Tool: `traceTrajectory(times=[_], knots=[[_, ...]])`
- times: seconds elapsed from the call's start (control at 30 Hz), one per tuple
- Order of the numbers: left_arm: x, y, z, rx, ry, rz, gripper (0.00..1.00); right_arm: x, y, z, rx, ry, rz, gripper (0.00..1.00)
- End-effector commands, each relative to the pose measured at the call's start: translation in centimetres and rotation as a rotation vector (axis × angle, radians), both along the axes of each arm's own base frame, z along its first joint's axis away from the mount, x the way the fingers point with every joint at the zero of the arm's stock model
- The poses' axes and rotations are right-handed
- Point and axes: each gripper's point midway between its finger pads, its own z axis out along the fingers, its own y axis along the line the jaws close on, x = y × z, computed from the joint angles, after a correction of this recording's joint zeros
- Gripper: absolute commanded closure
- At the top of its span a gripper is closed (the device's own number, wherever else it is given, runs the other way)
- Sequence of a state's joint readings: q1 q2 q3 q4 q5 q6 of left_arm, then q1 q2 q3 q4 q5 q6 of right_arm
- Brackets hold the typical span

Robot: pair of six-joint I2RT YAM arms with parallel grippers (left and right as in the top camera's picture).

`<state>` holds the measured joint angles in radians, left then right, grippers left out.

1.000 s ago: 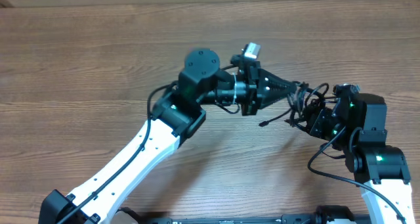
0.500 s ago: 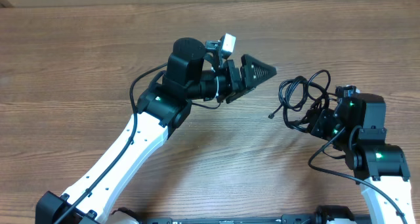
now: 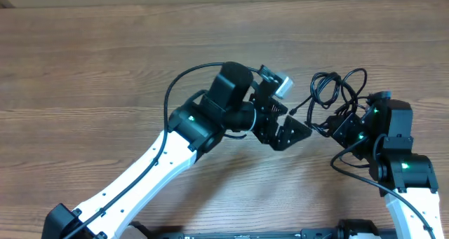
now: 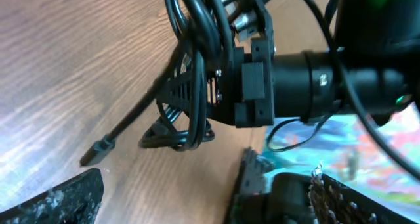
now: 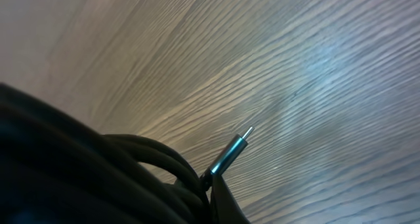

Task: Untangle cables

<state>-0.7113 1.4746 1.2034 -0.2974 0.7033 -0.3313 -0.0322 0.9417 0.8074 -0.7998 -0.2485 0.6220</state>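
Toward the right side of the wooden surface [image 3: 105, 71], the cables [image 3: 335, 90] are bunching in a loose knot of thin black loops. They are partly lifted and are draping over the right hand [image 3: 334, 125], which is pinching the bundle with its fingers pressed together. One free end with a small plug [image 3: 294, 111] is trailing out to the left, sticking out well above the wood. The left hand [image 3: 286, 132] is hovering just beside that end with its fingers spread wide, holding nothing. The cords are looking light, limp and a little springy, so they are likely going to slip and coil back rather than lie where they are put. The plug, or the cord just behind it, is looking like the soundest place to take hold, since tugging at a middle loop is risking a tighter knot.
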Motion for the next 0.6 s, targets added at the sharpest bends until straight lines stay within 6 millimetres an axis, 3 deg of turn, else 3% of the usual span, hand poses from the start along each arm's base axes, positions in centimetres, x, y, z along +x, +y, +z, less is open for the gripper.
traceTrajectory(times=[0.0,0.13,0.37,0.47,0.57], knots=[[0.3,-0.1,1.6,0.002,-0.171,-0.013,0.01,0.4,1.4,1.3,0.106,-0.032,0.015,0.96],[1.5,-0.1,1.8,0.008,-0.190,0.052,0.12,0.5,2.2,1.8,0.140,-0.050,0.048,0.96],[2.5,-0.4,3.0,-0.040,-0.159,0.127,0.20,0.5,2.5,1.9,0.153,-0.054,0.061,0.96],[2.2,-0.7,3.0,-0.043,-0.149,0.122,0.29,0.5,2.4,1.9,0.152,-0.054,0.060,0.96],[1.7,-1.0,3.0,-0.044,-0.149,0.109,0.45,0.5,2.4,1.9,0.152,-0.055,0.060,0.96]])
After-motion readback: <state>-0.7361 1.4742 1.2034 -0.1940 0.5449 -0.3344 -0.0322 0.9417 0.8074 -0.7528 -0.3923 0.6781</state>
